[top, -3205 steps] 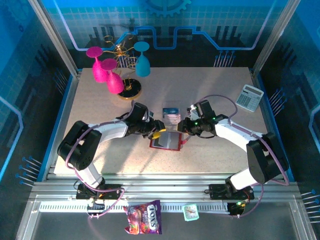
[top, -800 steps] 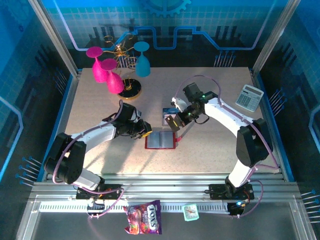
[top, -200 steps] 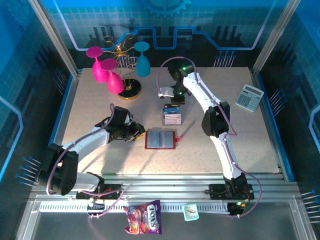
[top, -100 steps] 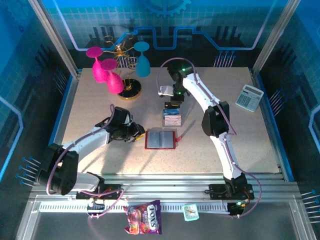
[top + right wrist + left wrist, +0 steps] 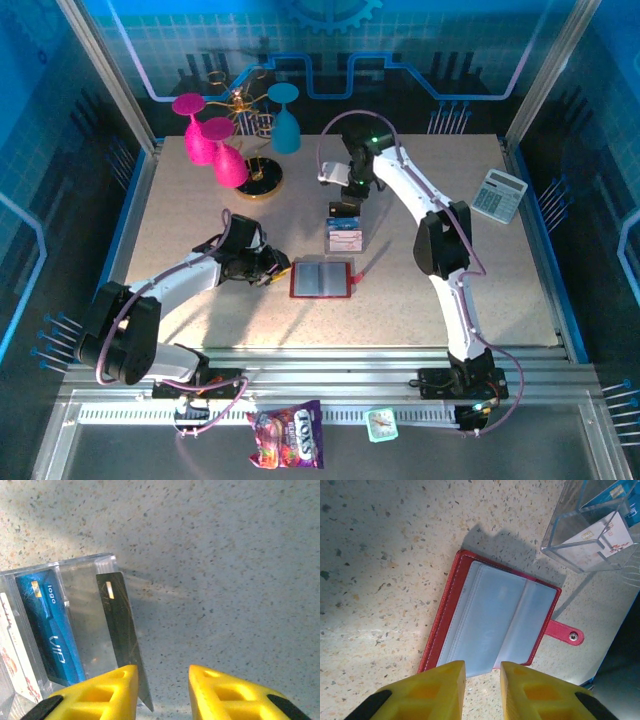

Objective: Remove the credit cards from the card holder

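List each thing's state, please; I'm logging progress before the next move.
card holder: open flat, no cards seen in pockets.
clear box: holds blue card and white card.
dark card: tilted at the box's end, ungripped.
left gripper: open.
right gripper: open.

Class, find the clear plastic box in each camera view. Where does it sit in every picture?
Top external: clear plastic box at centre, just beyond the open red card holder.
Left wrist: box in the upper right corner.
Right wrist: box along the left edge.
Shared landmark: the blue card standing inside it.
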